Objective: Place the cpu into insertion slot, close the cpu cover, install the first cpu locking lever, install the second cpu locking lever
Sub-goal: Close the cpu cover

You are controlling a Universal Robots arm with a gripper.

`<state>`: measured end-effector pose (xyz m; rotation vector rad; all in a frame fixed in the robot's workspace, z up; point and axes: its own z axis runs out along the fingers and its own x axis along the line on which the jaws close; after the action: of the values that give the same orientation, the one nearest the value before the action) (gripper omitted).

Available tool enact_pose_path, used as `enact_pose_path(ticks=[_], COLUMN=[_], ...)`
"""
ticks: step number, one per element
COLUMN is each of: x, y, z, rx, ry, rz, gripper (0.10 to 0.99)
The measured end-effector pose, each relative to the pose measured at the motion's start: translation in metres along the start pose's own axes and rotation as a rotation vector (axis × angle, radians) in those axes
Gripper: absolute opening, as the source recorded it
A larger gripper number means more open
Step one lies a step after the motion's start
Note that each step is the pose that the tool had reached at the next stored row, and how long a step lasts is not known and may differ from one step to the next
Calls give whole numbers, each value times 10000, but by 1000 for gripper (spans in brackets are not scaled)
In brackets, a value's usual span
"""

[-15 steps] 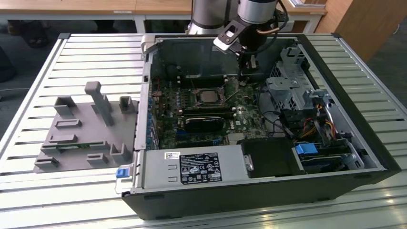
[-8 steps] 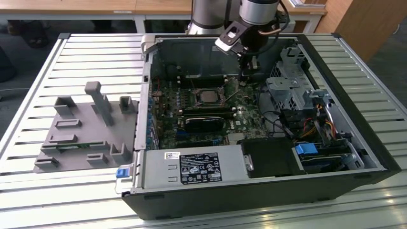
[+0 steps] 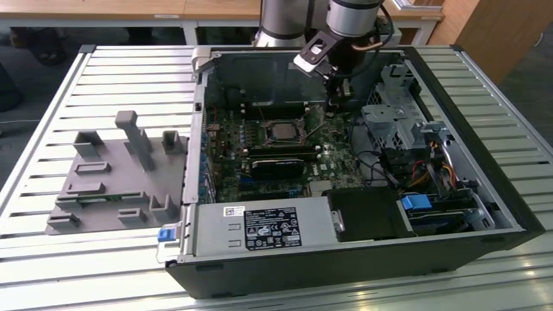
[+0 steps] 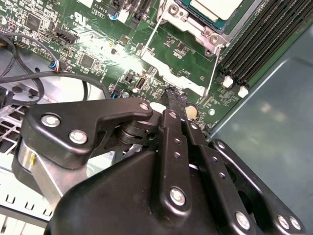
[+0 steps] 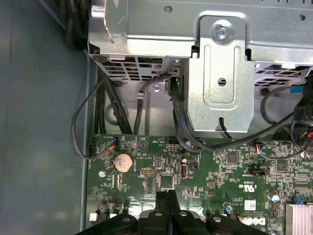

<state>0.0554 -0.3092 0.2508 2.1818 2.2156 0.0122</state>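
Though gripping nothing, has the jaws pressed fully together, with the black fingertips low over the board inside the case. Sits right at the free edge of the cover in the second wrist view; cannot tell whether touching it or just short. Appears to have the cover swung up off the slot rather than lying flat, with board showing through its window, so judged open. Finds the cpu seated in the slot, pale top up, beside the memory strips and beyond the cover's hinged side from the fingertips, near but apart. Counts the first step as done; puts the cover as not yet down and both levers as not yet latched, as far as can be judged. Cannot pick out the levers with any certainty. Farther out, takes in a coin cell on the board, a steel cage past the board's edge, the power supply along the case wall nearest the exterior camera, and a grey fixture on the bench to the exterior view's left of the case.
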Motion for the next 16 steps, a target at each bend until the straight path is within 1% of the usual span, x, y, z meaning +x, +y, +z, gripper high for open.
enact_pose_path(ticks=[7,11,16], x=[1,0,0], y=[3,-1,-54], z=[56,62,65], rx=[11,17,17], ry=[1,-2,0], rz=[0,-1,0], gripper=[106,106,106])
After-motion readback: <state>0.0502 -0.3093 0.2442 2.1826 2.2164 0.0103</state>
